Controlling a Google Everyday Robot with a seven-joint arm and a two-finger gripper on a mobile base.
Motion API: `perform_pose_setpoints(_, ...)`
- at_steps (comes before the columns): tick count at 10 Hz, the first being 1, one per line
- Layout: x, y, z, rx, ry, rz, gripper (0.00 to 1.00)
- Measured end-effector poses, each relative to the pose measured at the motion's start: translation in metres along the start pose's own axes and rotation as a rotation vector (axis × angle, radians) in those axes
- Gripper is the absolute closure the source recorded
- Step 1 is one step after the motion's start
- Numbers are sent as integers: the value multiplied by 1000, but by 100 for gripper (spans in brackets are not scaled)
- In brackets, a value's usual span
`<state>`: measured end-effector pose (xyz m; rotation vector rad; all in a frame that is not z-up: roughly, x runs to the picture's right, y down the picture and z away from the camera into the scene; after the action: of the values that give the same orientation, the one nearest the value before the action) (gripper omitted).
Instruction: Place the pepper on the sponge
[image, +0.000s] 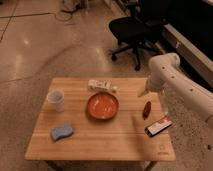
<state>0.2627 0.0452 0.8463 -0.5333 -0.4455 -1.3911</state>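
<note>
The pepper (146, 109) is a small dark red chili near the right side of the wooden table (100, 145), between the bowl and the flat box. My gripper (143, 92) is at the end of the white arm (172, 80), well above and slightly behind the pepper. It does not touch the pepper. The light blue sponge (61, 132) lies at the table's front left, far from the gripper.
An orange-red bowl (102, 105) sits mid-table. A white cup (56, 100) stands at the left, a white packet (101, 86) at the back, and a black-and-red box (158, 126) at the front right. A black office chair (132, 30) stands behind the table.
</note>
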Motion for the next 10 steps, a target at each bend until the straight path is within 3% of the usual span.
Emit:
perform_pose_setpoints(4, -2, 9, 52, -10, -100, 30, 20)
perform_pose_setpoints(10, -6, 13, 91, 31, -201, 56, 20)
